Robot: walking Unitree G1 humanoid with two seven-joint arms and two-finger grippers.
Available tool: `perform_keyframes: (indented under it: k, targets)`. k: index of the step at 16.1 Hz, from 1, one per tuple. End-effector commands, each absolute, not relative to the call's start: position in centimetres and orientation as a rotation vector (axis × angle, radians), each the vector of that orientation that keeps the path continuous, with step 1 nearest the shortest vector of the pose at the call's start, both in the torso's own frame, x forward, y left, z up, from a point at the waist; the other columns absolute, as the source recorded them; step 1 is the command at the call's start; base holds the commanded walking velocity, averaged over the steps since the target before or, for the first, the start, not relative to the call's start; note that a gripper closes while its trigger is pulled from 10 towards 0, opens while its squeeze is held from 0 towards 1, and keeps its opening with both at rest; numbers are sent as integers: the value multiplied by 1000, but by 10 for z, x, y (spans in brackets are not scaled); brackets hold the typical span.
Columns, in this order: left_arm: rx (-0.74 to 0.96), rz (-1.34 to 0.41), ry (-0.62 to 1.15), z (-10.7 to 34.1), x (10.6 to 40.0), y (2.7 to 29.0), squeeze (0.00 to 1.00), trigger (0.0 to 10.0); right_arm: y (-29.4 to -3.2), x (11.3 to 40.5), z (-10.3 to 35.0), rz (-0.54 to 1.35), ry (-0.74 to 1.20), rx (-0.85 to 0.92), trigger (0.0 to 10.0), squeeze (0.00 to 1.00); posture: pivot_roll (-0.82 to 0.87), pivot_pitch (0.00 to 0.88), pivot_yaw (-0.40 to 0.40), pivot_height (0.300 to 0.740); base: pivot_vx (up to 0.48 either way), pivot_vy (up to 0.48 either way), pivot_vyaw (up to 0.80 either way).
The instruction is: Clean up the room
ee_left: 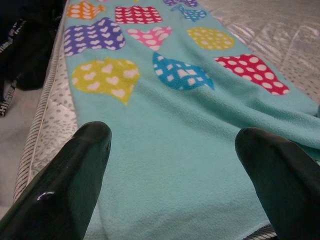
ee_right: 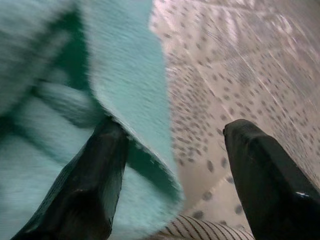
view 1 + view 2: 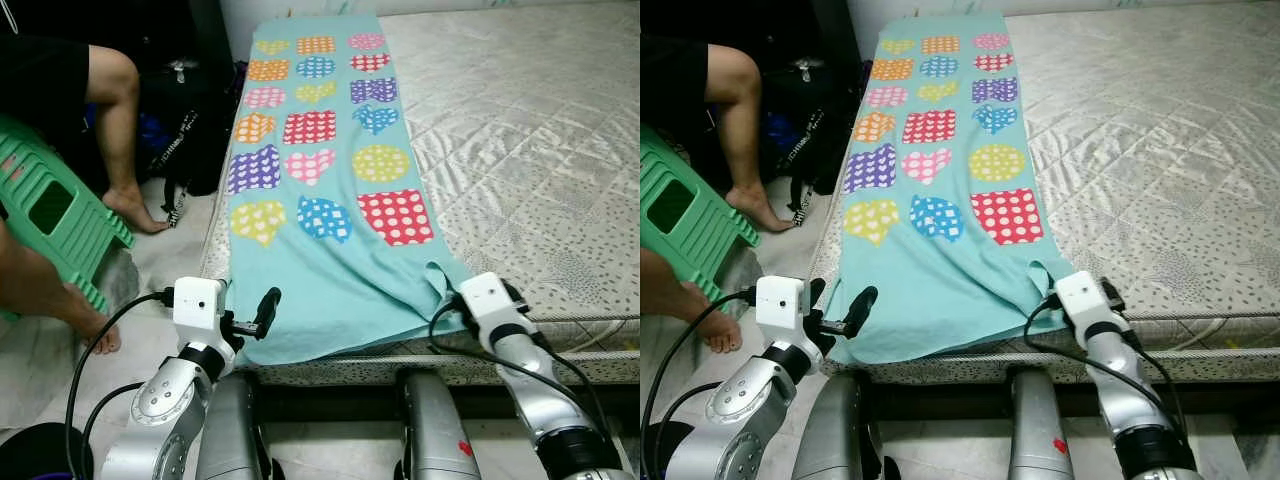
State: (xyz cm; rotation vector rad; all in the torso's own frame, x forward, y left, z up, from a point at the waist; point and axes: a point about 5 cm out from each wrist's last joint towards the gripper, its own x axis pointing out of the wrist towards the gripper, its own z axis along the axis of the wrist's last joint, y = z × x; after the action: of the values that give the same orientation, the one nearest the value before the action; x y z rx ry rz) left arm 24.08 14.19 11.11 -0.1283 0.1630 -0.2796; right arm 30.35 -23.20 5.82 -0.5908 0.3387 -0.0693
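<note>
A teal blanket (image 3: 330, 270) with bright dotted heart patches lies flat along the left side of the mattress (image 3: 520, 130), its near edge hanging over the bed's front. My left gripper (image 1: 175, 145) is open at the blanket's near left corner, fingers apart well above the cloth. At the near right corner my right gripper (image 2: 172, 135) is open too. One of its fingers (image 2: 100, 165) sits under a raised fold of the blanket's edge, while the other hovers over the bare mattress.
A person sits to the left on a green stool (image 3: 50, 210), with a bare leg (image 3: 115, 130) and feet on the floor beside the bed. A black bag (image 3: 185, 120) leans against the bed's side. A dark bucket (image 3: 30, 450) stands at the lower left.
</note>
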Motion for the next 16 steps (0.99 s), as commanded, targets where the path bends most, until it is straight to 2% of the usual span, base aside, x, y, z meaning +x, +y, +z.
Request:
perform_keyframes:
  k: [1,16]
  targets:
    - [-116,-275,155,113,240,145,0,10000,-234,305,57,-113,357,-534,0,0,-60,54,82,521,0,0,0]
    - [-116,-269,155,113,240,146,0,10000,-260,294,48,-280,432,-252,0,0,-57,53,78,521,0,0,0]
